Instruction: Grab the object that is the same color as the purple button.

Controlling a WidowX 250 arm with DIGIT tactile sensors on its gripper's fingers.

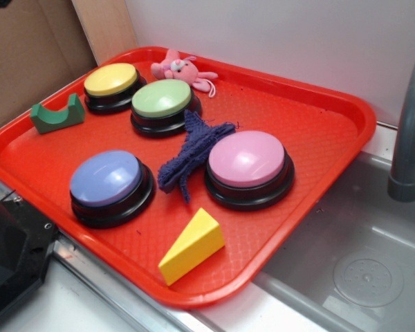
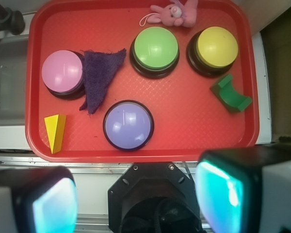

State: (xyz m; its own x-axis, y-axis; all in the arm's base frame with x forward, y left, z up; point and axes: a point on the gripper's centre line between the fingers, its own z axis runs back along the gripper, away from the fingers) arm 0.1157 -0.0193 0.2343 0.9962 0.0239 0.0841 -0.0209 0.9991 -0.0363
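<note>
The object, a limp dark purple knitted cloth [image 1: 192,149] [image 2: 98,76], lies on the red tray [image 1: 311,117] [image 2: 194,121], draped against the pink-topped button [image 1: 247,166] [image 2: 63,73]. The purple button [image 1: 108,183] [image 2: 129,125] sits at the tray's near edge. In the wrist view my gripper [image 2: 136,199] hangs high above the counter, short of the tray's front rim, open, with nothing between its teal pads [image 2: 53,206]. The gripper does not appear in the exterior view; only the black robot base [image 1: 10,256] shows at the lower left.
On the tray are a green button [image 1: 163,102] [image 2: 155,50], a yellow button [image 1: 111,84] [image 2: 215,48], a pink plush toy [image 1: 178,69] [image 2: 174,12], a green arch block [image 1: 57,115] [image 2: 231,93] and a yellow wedge [image 1: 192,245] [image 2: 55,131]. A sink [image 1: 360,263] with grey faucet [image 1: 408,131] lies beside it.
</note>
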